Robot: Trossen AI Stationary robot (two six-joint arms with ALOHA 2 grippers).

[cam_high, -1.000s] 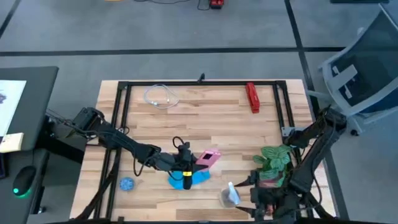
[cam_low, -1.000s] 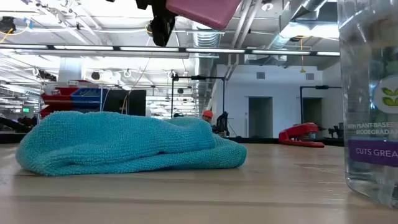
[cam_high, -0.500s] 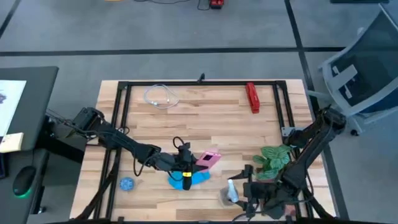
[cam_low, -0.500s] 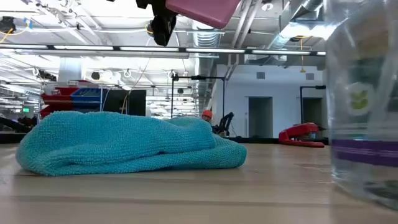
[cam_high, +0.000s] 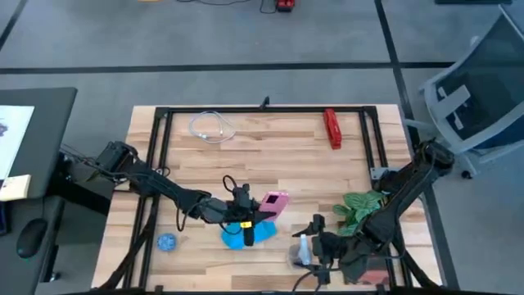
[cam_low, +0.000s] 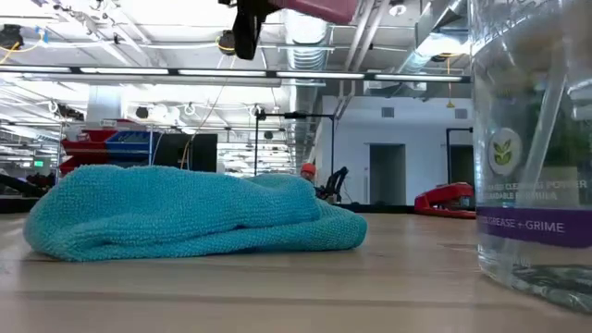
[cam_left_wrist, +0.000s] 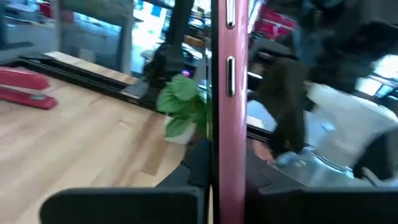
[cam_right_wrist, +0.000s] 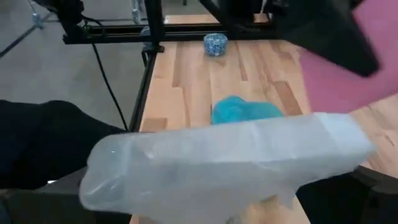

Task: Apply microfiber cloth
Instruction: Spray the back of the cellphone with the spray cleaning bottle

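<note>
From above, the microfiber cloth [cam_high: 246, 236] is a bunched sky-blue heap at the table's front, partly hidden under the left gripper [cam_high: 250, 215], which is clamped on a pink phone [cam_high: 272, 203]. The low view shows the cloth's nubby, mounded weave lying flat on the wood. The right wrist view shows the right gripper [cam_high: 315, 246] closed around a clear spray bottle [cam_right_wrist: 224, 158].

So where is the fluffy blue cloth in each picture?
High view: the sky-blue microfiber cloth lies near the table's front edge, under the left gripper.
Low view: it fills the left half, flat on the wood.
Left wrist view: not in it.
Right wrist view: mid-picture, past the clear spray bottle.
Shared landmark: the pink phone held above it.
</note>
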